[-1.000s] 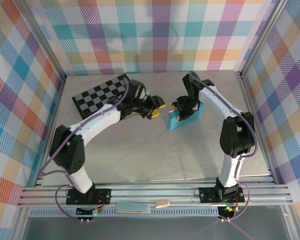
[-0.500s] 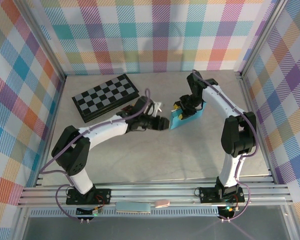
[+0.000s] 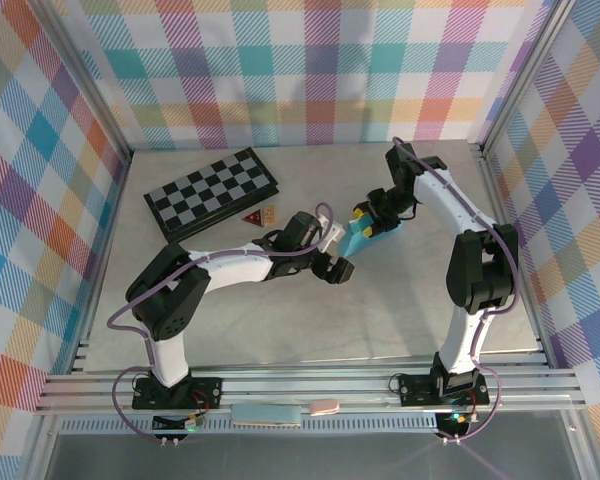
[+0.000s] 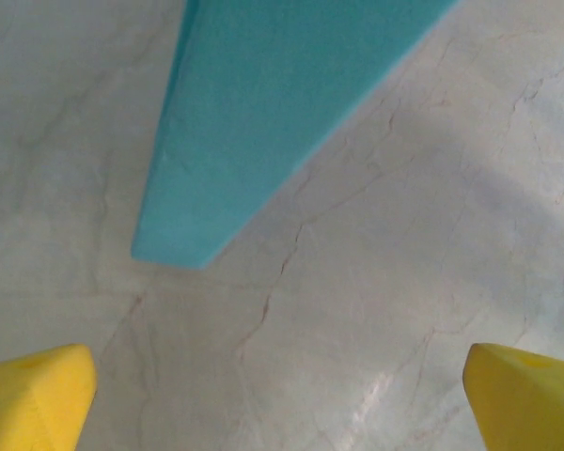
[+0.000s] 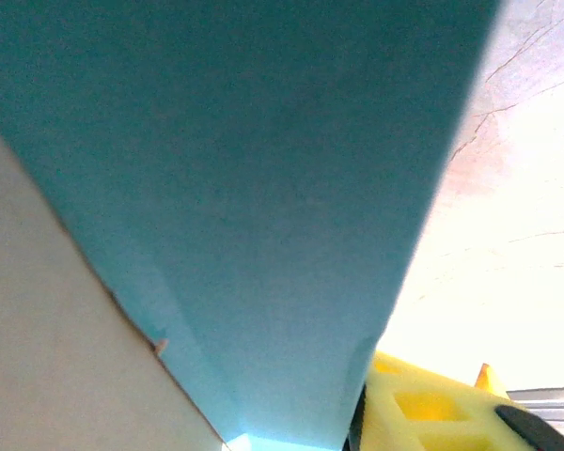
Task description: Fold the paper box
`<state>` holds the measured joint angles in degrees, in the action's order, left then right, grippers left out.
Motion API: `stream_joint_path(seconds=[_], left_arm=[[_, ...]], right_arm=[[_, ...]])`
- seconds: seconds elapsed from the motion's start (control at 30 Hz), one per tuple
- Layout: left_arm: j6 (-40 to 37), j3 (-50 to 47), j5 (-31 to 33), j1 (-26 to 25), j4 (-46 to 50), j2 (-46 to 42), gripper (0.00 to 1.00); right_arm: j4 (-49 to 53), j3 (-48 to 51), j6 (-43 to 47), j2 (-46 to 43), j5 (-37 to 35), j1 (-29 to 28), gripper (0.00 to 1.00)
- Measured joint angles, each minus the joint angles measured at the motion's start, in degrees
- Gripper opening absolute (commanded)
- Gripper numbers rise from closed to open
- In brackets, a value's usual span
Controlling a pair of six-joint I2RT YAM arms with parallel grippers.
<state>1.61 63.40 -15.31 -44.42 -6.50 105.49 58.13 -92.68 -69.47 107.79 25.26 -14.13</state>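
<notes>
risk first: paper box (image 3: pixel 362 238) looks to hang off the right tool (image 3: pixel 370 218) alone. the tool is pinching its upper end, with one yellow finger (image 5: pixel 423 404) pressed against the card in the right wrist view. the other finger is hidden behind the card, so how deep the pinch goes can't be told. with thin card and probably a shallow bite, any sideways shove could swivel it or pull it free.

second risk: left tool (image 3: pixel 338 268) is spread wide with nothing between its fingers. if it closes from here it would likely catch only the box's corner and crease it off the fold line. pushing in against the right pinch could buckle the panel.

position: box sits mid-surface (image 3: pixel 280 320), tilted, lower corner pointing down toward the left tool. in the left wrist view that corner is ahead of the fingertips, left of centre and apart from both. corner touching the surface or just above it: can't tell. checkerboard (image 3: pixel 210 190) lies well apart at rear left, so no interference.
</notes>
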Motion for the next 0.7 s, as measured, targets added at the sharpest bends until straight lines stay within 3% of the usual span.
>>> stream_joint_path(seconds=[0.17, 0.3, 0.37, 0.43, 0.57, 0.63, 0.7], left_arm=[[-2.8, -2.0, -0.5, 0.2, -10.4, 0.6, 1.00], [-2.0, -2.3, -0.6, 1.9, -11.3, -0.7, 1.00], [1.8, -3.5, 1.4, 3.5, -12.0, -4.2, 1.00], [11.8, -5.0, 7.0, 5.5, -12.8, -9.4, 1.00], [29.4, -3.3, 9.7, 12.5, -16.5, -14.5, 0.87], [31.3, 1.6, 9.1, 14.5, -12.0, -13.0, 0.78], [31.1, 4.3, 7.3, 14.2, -8.0, -12.3, 0.57]], right_arm=[[0.6, 0.0, 1.7, -0.3, 2.1, 0.4, 0.35], [1.7, 0.0, 2.8, -0.9, 4.2, 1.2, 0.35], [2.4, 0.0, 3.0, -1.1, 5.1, 1.5, 0.35], [2.8, 0.1, 3.3, -1.3, 5.8, 1.8, 0.34], [2.9, 0.5, 4.1, -1.5, 6.6, 2.1, 0.34], [2.9, 0.5, 4.2, -1.6, 6.8, 2.1, 0.34], [3.0, 0.5, 4.2, -1.6, 6.8, 2.1, 0.34]])
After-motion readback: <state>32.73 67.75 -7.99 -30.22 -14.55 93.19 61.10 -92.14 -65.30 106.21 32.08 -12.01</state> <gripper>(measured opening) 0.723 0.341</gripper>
